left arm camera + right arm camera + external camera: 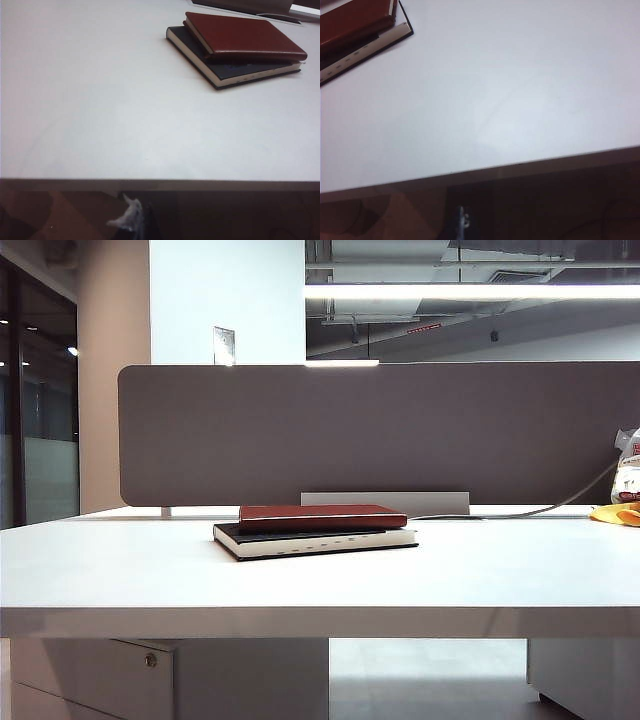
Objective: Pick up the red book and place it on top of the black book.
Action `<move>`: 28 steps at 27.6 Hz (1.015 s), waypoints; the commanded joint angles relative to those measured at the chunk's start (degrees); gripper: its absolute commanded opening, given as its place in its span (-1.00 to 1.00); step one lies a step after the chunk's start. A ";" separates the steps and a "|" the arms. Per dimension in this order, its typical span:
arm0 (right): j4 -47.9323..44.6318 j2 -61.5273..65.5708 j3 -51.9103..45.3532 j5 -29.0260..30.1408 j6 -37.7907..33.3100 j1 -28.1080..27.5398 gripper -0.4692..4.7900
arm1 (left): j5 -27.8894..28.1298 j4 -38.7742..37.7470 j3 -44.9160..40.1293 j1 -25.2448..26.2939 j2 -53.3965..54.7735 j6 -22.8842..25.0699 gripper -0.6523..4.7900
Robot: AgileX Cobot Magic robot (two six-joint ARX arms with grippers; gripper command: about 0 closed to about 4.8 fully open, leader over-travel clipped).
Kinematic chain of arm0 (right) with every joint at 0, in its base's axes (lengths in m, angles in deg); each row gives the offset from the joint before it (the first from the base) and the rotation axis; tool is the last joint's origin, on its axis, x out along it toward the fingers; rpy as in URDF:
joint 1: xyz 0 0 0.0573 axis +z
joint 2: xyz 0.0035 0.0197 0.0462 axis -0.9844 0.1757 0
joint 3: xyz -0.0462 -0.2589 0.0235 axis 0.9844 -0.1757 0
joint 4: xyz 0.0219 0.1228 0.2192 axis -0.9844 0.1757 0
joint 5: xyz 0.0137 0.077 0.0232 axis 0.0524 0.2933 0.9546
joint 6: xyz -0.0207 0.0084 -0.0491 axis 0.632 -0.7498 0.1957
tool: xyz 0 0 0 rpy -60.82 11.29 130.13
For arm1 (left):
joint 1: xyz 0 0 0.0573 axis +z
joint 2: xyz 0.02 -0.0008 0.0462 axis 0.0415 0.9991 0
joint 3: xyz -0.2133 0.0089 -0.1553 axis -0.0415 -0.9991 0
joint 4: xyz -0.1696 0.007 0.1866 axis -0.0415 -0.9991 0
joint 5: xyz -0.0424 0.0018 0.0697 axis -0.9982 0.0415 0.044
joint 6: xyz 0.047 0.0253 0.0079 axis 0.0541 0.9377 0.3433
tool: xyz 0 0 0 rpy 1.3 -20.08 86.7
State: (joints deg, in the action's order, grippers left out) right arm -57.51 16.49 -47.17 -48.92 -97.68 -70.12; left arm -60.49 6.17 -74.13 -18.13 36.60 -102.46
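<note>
The red book (322, 516) lies flat on top of the black book (315, 540) at the middle of the white table (300, 580); nothing holds either. The left wrist view shows the red book (245, 35) stacked on the black book (240, 69), far from my left gripper (131, 216), a pale blurred shape in the dark below the table's front edge. In the right wrist view, corners of the red book (350, 20) and the black book (365, 50) show. My right gripper (462, 220) is a thin shut sliver below the table edge. Neither arm appears in the exterior view.
A grey partition (380, 430) stands along the back of the table. At the far right lie a yellow object (618, 514), a white bag (628, 475) and a cable (560, 505). A drawer cabinet (100, 670) sits under the table.
</note>
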 commanded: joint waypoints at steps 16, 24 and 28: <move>2.21 -10.12 -3.72 -1.01 1.68 0.17 -0.84 | 2.56 -0.11 -3.61 -0.07 -0.37 1.38 -0.78; 3.67 -10.08 -4.26 -1.38 2.54 0.20 -0.84 | 2.62 0.79 -3.98 -0.07 -0.37 1.60 -0.78; 3.72 -10.12 -4.26 -1.44 2.93 0.20 -0.84 | 2.60 0.74 -3.98 -0.07 -0.37 2.84 -0.78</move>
State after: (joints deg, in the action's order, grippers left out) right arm -53.69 6.40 -51.24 -50.06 -95.36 -69.95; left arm -58.28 6.48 -77.71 -18.13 36.19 -100.82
